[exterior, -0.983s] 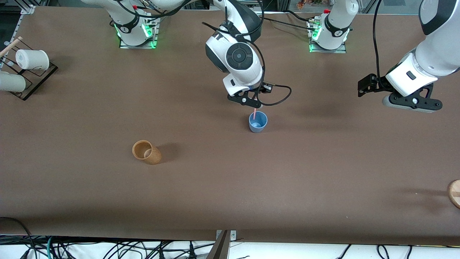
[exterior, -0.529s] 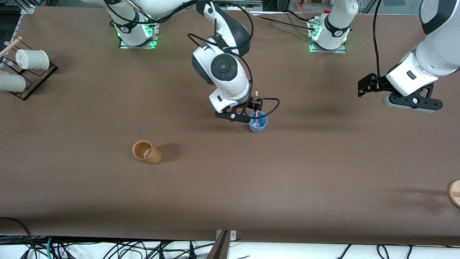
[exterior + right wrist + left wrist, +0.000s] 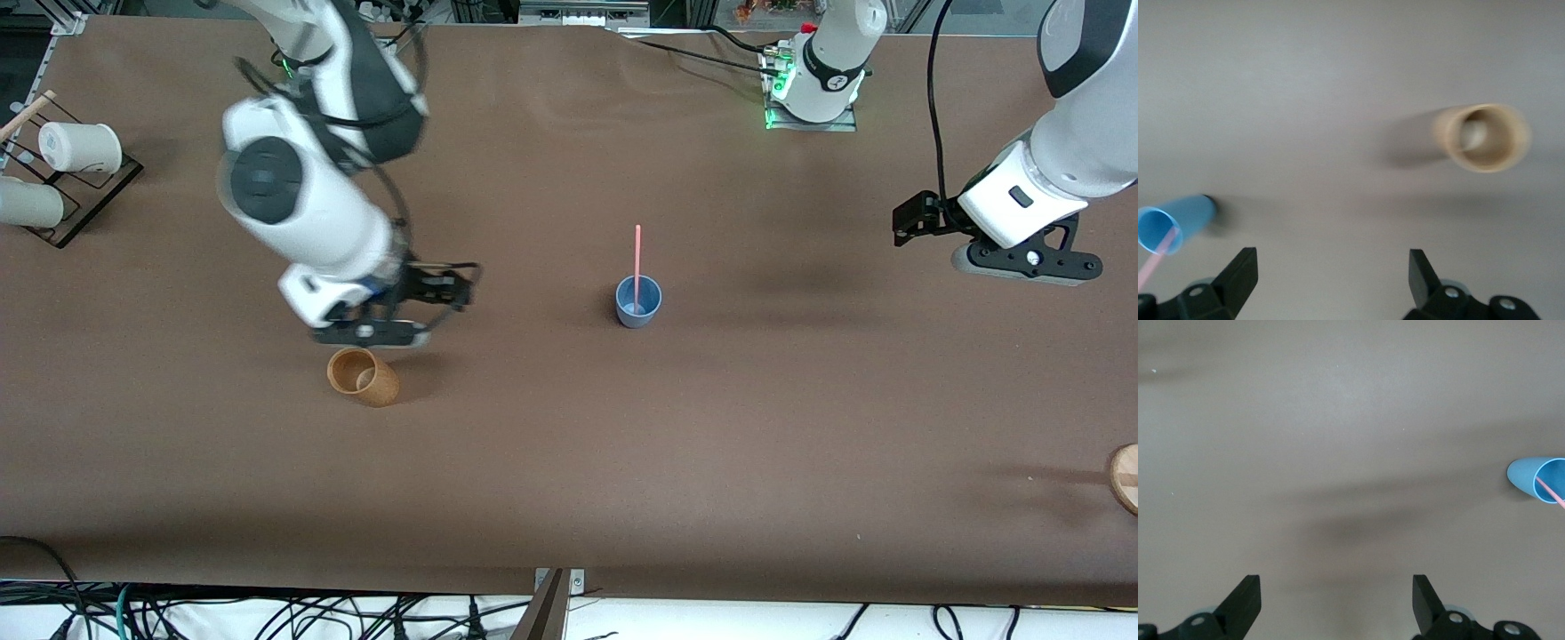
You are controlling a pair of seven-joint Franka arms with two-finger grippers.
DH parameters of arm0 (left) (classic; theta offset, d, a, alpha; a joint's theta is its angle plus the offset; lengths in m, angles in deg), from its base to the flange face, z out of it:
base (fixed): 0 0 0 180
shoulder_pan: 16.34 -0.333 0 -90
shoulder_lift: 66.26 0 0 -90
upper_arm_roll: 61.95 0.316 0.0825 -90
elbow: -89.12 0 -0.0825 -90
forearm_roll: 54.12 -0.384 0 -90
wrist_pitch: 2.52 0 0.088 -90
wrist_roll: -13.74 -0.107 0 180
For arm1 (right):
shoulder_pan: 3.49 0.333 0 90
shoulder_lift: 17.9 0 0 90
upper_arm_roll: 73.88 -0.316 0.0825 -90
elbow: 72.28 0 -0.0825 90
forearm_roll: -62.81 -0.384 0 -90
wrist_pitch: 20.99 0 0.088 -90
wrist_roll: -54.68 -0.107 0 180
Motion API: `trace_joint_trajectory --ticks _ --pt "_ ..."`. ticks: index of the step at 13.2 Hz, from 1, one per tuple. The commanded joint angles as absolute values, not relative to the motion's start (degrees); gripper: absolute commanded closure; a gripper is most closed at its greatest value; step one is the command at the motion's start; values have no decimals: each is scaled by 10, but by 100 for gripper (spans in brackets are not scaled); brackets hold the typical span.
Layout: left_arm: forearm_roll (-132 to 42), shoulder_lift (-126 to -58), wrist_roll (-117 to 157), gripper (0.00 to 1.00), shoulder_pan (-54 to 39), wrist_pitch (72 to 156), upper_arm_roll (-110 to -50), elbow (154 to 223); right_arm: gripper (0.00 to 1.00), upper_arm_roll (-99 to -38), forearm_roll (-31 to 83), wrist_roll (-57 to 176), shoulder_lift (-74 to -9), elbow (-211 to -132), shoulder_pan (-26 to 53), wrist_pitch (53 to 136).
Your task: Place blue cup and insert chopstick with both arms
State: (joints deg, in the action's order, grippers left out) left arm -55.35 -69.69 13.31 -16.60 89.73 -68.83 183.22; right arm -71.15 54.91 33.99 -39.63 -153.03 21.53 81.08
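The blue cup (image 3: 638, 301) stands upright in the middle of the table with the pink chopstick (image 3: 637, 258) standing in it, leaning on its rim. My right gripper (image 3: 369, 332) is open and empty, up in the air over the table beside the tan cup, well away from the blue cup toward the right arm's end. Its wrist view shows the blue cup (image 3: 1175, 219) with the chopstick (image 3: 1155, 260) inside, beyond its open gripper (image 3: 1331, 280). My left gripper (image 3: 1022, 262) is open and empty, held in the air toward the left arm's end. Its wrist view shows the cup (image 3: 1537, 477) and chopstick (image 3: 1551, 490) off to one side of its open gripper (image 3: 1337, 607).
A tan-brown cup (image 3: 363, 375) stands just nearer the front camera than my right gripper; it also shows in the right wrist view (image 3: 1483, 137). White cups on a rack (image 3: 62, 169) sit at the right arm's end. A wooden round (image 3: 1125, 477) lies at the table edge at the left arm's end.
My right gripper let go of the chopstick, which now stands in the blue cup, and swung quickly away toward the tan cup. My left gripper shifted only slightly.
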Motion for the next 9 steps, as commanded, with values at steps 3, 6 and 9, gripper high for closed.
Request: trace_joint_trajectory --ticks 3,6,9 --pt "-568 -717 139 0 -167 886 -692 1802 0 -723 609 483 -216 -1655 117 726" --pt "-568 -718 143 0 -166 886 -692 1802 0 -723 612 527 -148 -1697 92 717" --pt "-569 -718 142 0 -165 887 -694 1802 0 -723 639 534 -147 -1683 92 702"
